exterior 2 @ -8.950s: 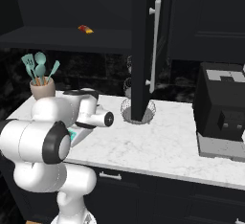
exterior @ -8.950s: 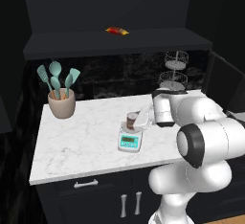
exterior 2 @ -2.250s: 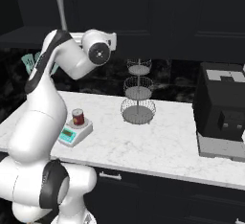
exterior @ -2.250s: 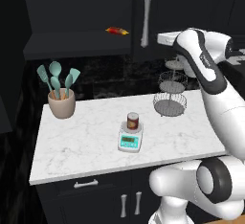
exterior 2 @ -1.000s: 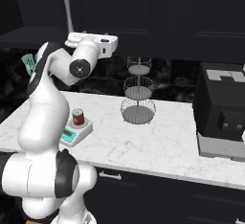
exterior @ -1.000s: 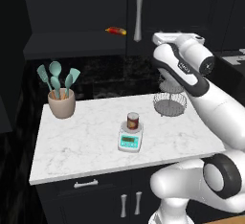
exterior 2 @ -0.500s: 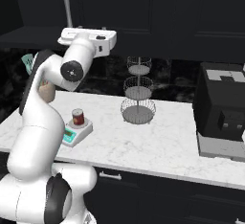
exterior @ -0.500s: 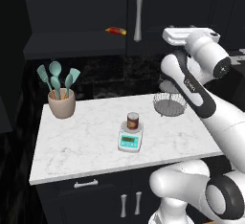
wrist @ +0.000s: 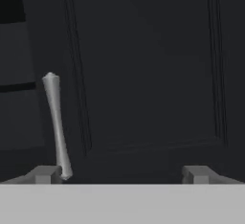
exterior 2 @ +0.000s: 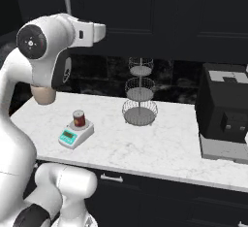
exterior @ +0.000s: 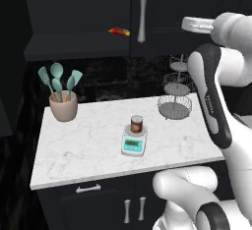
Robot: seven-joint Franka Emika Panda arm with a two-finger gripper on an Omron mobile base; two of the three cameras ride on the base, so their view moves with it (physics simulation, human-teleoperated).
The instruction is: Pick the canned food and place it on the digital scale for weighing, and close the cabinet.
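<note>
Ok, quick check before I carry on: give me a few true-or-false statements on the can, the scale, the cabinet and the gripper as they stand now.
1. The canned food stands upright on the digital scale. True.
2. The gripper is shut on the can. False: its fingertips stand wide apart with nothing between them, facing a cabinet door panel.
3. The cabinet still shows an open section on its left with a red-and-yellow packet on the shelf. True.
4. The scale sits inside the tiered wire basket stand. False: it sits on the white counter, apart from the stand.
5. The utensil pot is tipped over. False: it stands upright.
</note>
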